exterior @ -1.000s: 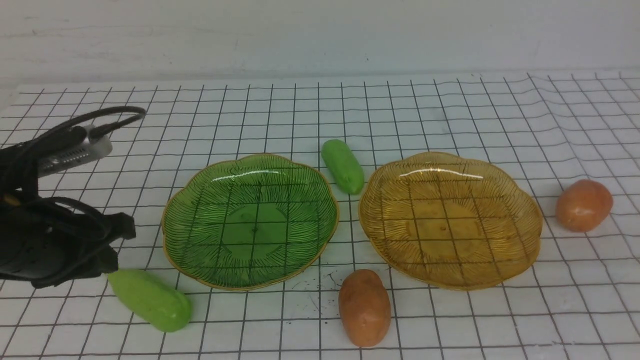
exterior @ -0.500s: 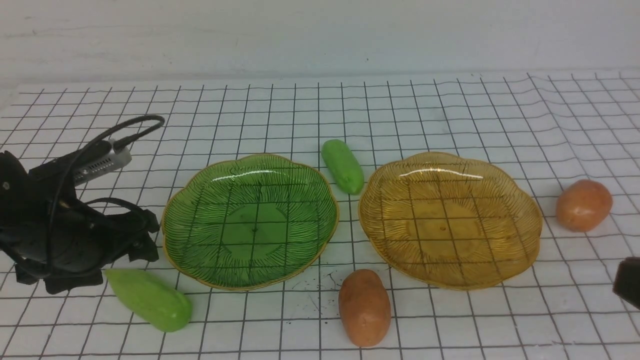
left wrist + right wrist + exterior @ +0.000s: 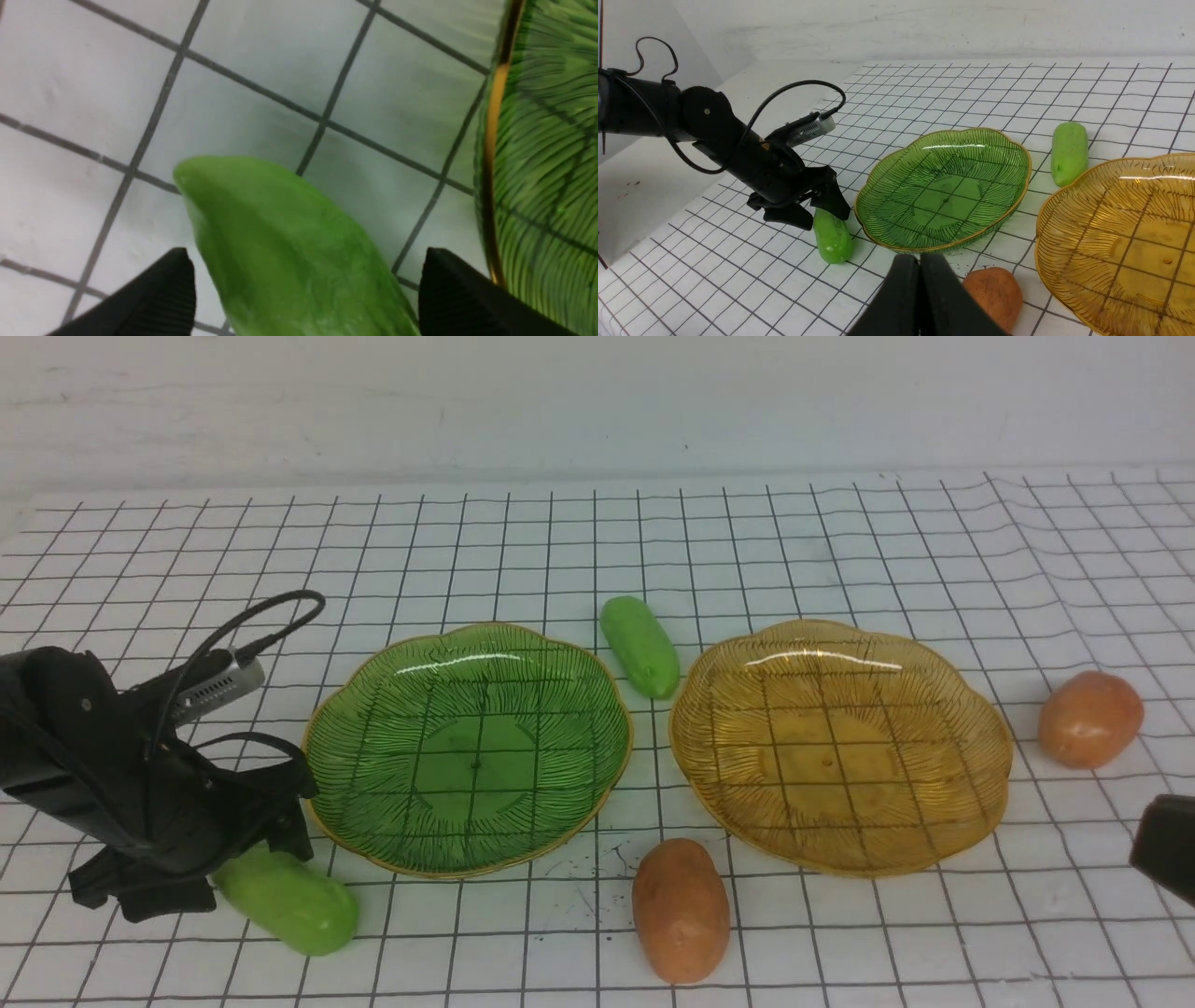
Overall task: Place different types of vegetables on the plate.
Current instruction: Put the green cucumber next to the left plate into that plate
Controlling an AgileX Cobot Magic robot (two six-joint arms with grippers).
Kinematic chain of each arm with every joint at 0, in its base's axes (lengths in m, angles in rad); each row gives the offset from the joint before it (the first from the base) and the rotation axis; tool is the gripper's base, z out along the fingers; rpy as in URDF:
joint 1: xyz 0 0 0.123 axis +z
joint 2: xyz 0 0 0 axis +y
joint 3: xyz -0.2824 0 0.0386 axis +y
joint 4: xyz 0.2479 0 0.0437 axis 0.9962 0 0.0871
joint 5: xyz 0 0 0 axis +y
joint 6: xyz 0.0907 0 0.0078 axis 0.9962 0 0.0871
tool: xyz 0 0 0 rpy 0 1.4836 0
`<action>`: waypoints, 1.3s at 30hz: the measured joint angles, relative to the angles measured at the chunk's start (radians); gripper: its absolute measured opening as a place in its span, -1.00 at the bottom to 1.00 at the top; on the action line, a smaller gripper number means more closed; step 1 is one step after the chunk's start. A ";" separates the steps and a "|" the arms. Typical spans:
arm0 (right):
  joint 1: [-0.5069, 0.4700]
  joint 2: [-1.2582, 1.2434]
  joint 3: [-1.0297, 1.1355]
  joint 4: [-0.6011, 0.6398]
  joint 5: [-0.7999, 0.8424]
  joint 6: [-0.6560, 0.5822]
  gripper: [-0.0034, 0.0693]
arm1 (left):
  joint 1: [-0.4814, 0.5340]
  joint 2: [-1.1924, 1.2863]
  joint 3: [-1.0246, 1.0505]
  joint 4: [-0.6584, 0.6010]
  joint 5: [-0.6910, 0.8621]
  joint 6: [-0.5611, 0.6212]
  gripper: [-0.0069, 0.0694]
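While the left arm reaches in low at the left side, its left pincer [image 3: 238,873] sits spread wide open over one end of a smooth light-green cucumber-shaped toy [image 3: 289,901], one black finger on each side of it. From the left wrist view the cucumber [image 3: 289,252] runs right up the middle between the two fingers [image 3: 173,289]. There's a strip of desk showing on the plate side, so it's straddling it, not squeezing it. That cucumber lies flat on the white gridded desk [image 3: 840,541], just beside the near-left rim of the green ribbed glass plate [image 3: 467,756] with the gold edge.

Next over, a second light-green cucumber toy [image 3: 640,647] lies on the desk in the gap between the two plates, toward the far side. Nearer the camera, also between the plates, is an orange-brown oval potato toy [image 3: 681,910]. Right of those is the amber ribbed glass plate [image 3: 840,747], same scalloped shape as the green one. Past its right rim sits a second orange-brown potato toy [image 3: 1089,719], a little apart from it.

So all four veggies are on the desk, outside the plates.

Far right, only a black corner of the right arm pokes into the front view. Its wrist camera shows the right pincer [image 3: 920,266] with its fingers pressed together, gripping nothing, held high above the desk, well away from the closer potato.
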 joint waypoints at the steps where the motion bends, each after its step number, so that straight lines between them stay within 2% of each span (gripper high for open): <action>1: 0.000 0.000 0.000 0.000 0.000 -0.001 -0.95 | 0.000 0.005 -0.001 0.000 0.000 0.003 0.66; 3: 0.000 0.000 0.000 0.000 0.000 -0.003 -0.95 | 0.000 0.009 0.000 -0.001 -0.001 0.009 0.63; 7: 0.000 0.000 0.000 -0.001 -0.001 -0.004 -0.95 | 0.000 0.036 -0.006 -0.003 0.006 0.016 0.28; 11: 0.000 0.000 0.000 -0.002 -0.001 -0.013 -0.95 | 0.000 0.038 -0.012 -0.001 0.035 0.027 0.28; 15: 0.000 0.000 0.000 -0.007 0.007 -0.014 -0.95 | 0.000 -0.015 -0.011 0.016 0.183 0.099 0.28; 19: 0.000 0.001 0.000 -0.024 0.012 0.007 -0.95 | 0.000 -0.111 -0.017 -0.002 0.244 0.159 0.28; 22: 0.000 0.038 -0.015 -0.078 -0.016 0.125 -0.95 | 0.000 -0.217 -0.058 -0.086 0.245 0.338 0.28; 23: 0.000 0.081 -0.035 -0.106 -0.003 0.163 -0.95 | -0.001 -0.247 -0.080 -0.144 0.239 0.435 0.28; 24: 0.000 0.098 -0.045 -0.118 0.007 0.179 -0.95 | -0.002 -0.254 -0.083 -0.154 0.236 0.449 0.28; 30: 0.000 0.453 -0.261 -0.304 0.242 0.360 -0.94 | -0.058 -0.253 -0.180 -0.395 0.177 0.784 0.28; 34: 0.019 0.630 -0.343 -0.386 0.254 0.395 -0.94 | -0.122 -0.198 -0.230 -0.451 0.132 0.849 0.28; 36: 0.114 0.747 -0.394 -0.455 0.249 0.442 -0.94 | -0.174 -0.143 -0.276 -0.445 0.101 0.856 0.28; 39: 0.246 0.811 -0.410 -0.519 0.204 0.496 -0.93 | -0.194 -0.078 -0.319 -0.422 0.090 0.844 0.28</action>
